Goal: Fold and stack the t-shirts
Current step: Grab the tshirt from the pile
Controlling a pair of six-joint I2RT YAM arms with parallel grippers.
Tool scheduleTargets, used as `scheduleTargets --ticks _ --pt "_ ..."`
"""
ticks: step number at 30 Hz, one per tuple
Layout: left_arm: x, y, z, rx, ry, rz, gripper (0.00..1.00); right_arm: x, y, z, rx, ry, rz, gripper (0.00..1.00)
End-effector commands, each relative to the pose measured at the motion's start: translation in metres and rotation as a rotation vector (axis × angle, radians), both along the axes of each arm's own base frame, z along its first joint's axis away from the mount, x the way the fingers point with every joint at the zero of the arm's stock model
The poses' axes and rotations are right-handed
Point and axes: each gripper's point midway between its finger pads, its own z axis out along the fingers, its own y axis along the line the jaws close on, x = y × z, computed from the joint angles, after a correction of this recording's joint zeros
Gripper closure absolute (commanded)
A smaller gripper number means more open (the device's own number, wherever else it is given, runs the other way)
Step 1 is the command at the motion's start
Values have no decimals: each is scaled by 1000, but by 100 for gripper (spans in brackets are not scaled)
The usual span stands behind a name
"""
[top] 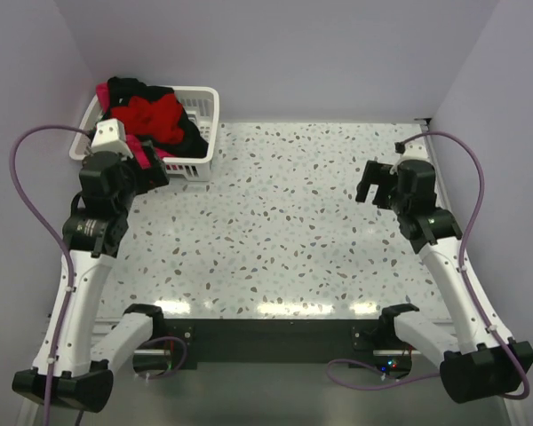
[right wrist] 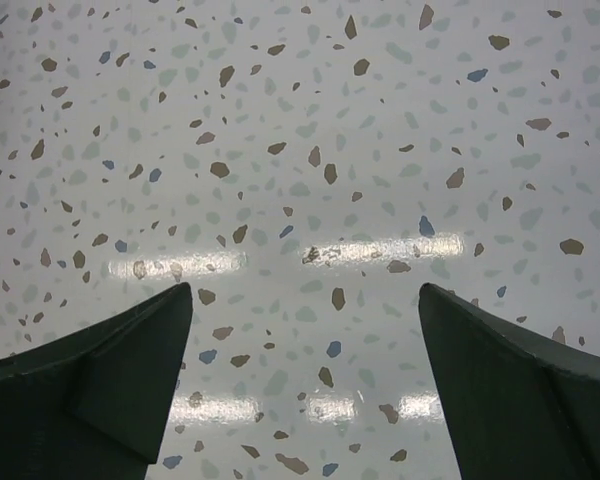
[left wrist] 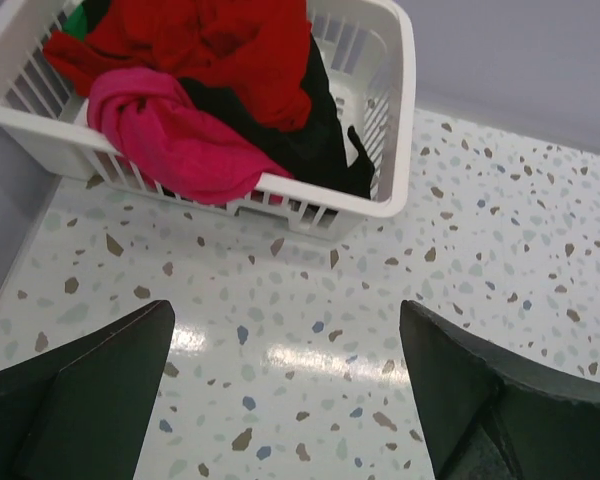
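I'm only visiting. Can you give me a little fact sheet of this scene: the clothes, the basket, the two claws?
Clothes: red shirt, pink shirt, black shirt, crumpled together, unfolded
Where: in the white basket, far left corner of the table
Left gripper: open, empty, facing the basket
Right gripper: open, empty, over the speckled table
Folded so far: none

Obstacle: white basket [top: 204,133] heaped with t-shirts [top: 153,117], far-left corner. Free room: speckled table [top: 293,231], centre through right edge.
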Motion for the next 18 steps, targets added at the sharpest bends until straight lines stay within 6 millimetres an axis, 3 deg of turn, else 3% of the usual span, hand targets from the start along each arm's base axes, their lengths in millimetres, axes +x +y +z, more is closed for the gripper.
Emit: scheduleTargets --ticks 1,3,4,6,7,8,9,10,11,12,13,14,16,18 --pt "20 11 45 55 -82 45 0 9 0 42 5 -112 2 1" --pt "32 10 61 72 -115 30 0 13 2 48 10 -120 8 1" --pt "46 9 54 94 -83 21 0 16 2 43 -2 -95 15 1" --pt "63 11 70 108 -113 40 0 16 3 47 -5 -69 14 1" --pt "82 13 60 133 -78 49 0 20 2 44 -9 -51 10 1" --pt "91 13 76 142 -109 49 0 21 2 49 -7 -59 4 1" --pt "103 12 80 155 -119 43 0 22 2 50 -5 -60 5 1" --pt "125 10 65 182 -76 26 0 24 2 50 3 -65 -2 1" --pt "136 9 78 187 -100 27 0 24 4 47 10 -61 -1 1" --pt "147 12 73 197 -76 32 0 26 5 46 17 -64 -1 1" --pt "169 13 49 217 -9 27 0 28 6 47 34 -71 -6 1" --pt "180 16 61 219 -27 37 0 29 7 44 39 -63 -8 1" --pt "203 30 28 251 80 74 0 31 10 44 59 -59 -8 1" --pt "220 44 31 253 77 93 0 34 9 40 69 -46 -24 1"
